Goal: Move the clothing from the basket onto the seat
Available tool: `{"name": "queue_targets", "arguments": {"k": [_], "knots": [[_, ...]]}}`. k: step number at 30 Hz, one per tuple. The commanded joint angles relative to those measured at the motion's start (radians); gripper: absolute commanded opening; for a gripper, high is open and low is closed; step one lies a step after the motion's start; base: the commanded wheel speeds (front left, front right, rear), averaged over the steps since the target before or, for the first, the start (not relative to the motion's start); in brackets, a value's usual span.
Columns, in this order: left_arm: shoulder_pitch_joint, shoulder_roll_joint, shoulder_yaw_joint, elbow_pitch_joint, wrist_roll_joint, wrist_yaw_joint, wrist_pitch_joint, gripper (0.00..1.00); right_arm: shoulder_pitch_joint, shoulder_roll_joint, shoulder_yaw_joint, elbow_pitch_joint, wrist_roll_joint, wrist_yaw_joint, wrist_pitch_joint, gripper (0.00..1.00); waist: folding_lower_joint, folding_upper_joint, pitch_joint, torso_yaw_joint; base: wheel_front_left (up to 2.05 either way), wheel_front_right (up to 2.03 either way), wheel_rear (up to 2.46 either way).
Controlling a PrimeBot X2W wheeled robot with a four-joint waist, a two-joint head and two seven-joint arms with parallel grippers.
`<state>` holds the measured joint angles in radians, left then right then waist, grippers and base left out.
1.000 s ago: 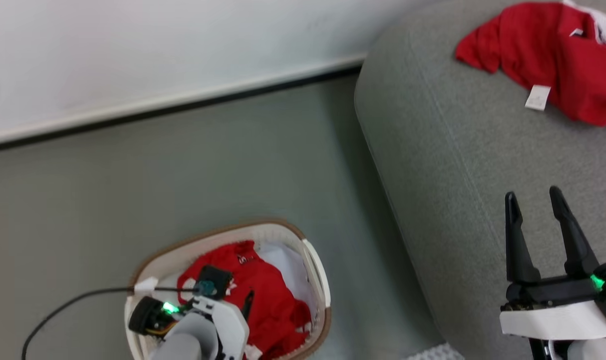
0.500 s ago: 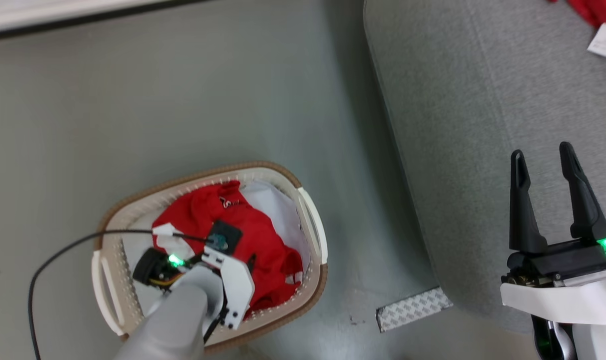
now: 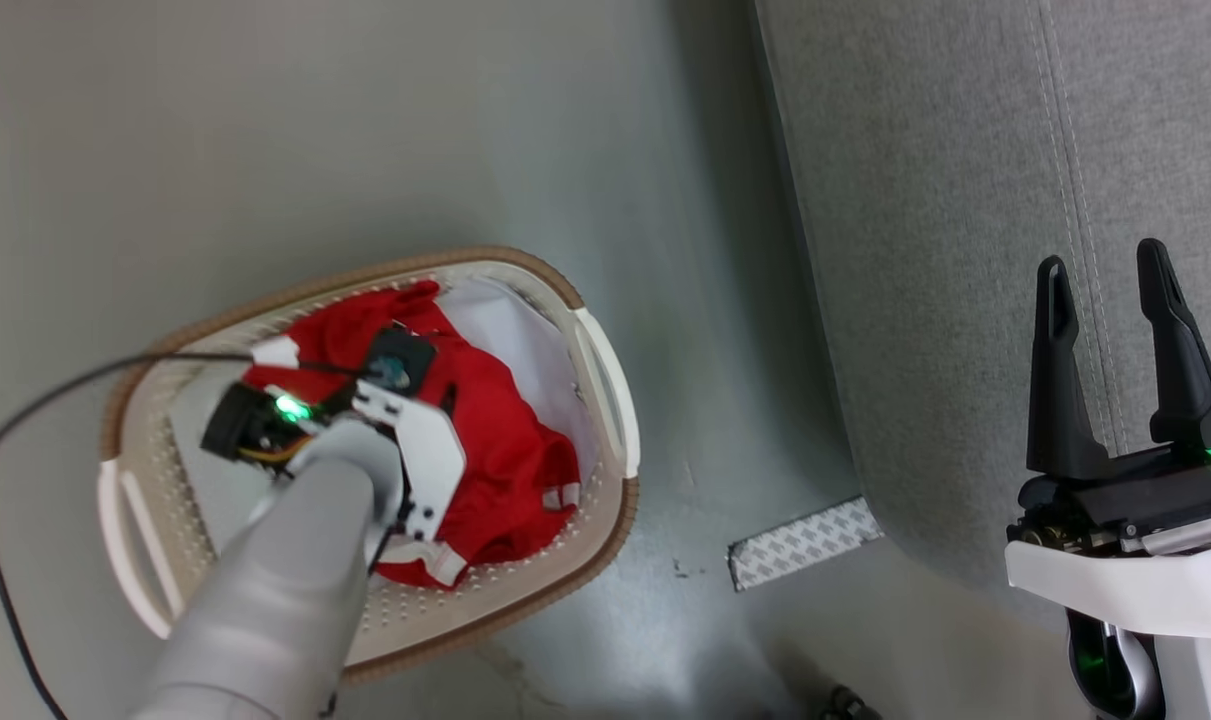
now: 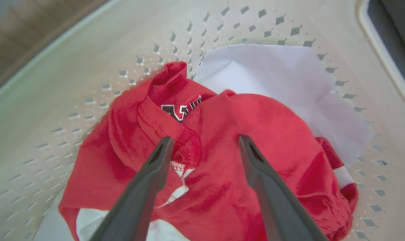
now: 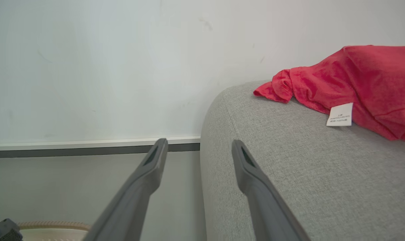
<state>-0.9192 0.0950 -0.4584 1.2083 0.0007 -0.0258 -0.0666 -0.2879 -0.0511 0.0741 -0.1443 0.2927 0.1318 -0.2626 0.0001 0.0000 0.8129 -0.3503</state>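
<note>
Counts: 2 tools, 2 red jerseys, 1 basket, 1 seat, 1 white cloth, 1 tape strip. Basket (image 3: 485,255) sits on the floor (image 3: 365,150), left of the seat (image 3: 945,250), apart from it. Red jersey (image 3: 505,450) lies crumpled inside the basket w/ white trim & black-white lettering showing in the left wrist view, partly on top of the white cloth (image 3: 525,340), which sticks out toward the basket's far-right side. Left tool (image 4: 205,139) is down in the basket right over the jersey, jaws spread wide, nothing clamped; can't tell if the fingertips touch the fabric. Right tool (image 3: 1103,255) hangs over the seat's near part, jaws also wide apart & empty, fingers pointing toward the wall (image 5: 88,67). 2nd red jersey (image 5: 356,77) lies on the seat's top, far side, w/ 1 small white label tag (image 5: 339,114) resting on the grey fabric at its edge. Tape strip (image 3: 805,543) is stuck on the floor just beside the seat's near corner, btw seat & basket.
</note>
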Motion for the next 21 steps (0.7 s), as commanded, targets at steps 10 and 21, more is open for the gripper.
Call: {"name": "queue_targets", "arguments": {"k": [10,21], "knots": [[-0.067,0.03,0.021,0.036,-0.044,-0.006,-0.014,1.0,-0.004,0.001,0.013,-0.037,-0.004,-0.002,-0.003,1.0,-0.0001,0.0,0.057,-0.014,0.1,0.1,0.1],[-0.065,0.013,0.006,0.058,-0.077,-0.073,-0.017,1.0,0.026,0.001,0.003,-0.084,-0.062,-0.002,-0.003,1.0,-0.0001,0.0,0.083,0.038,0.12,0.12,0.12]]}}
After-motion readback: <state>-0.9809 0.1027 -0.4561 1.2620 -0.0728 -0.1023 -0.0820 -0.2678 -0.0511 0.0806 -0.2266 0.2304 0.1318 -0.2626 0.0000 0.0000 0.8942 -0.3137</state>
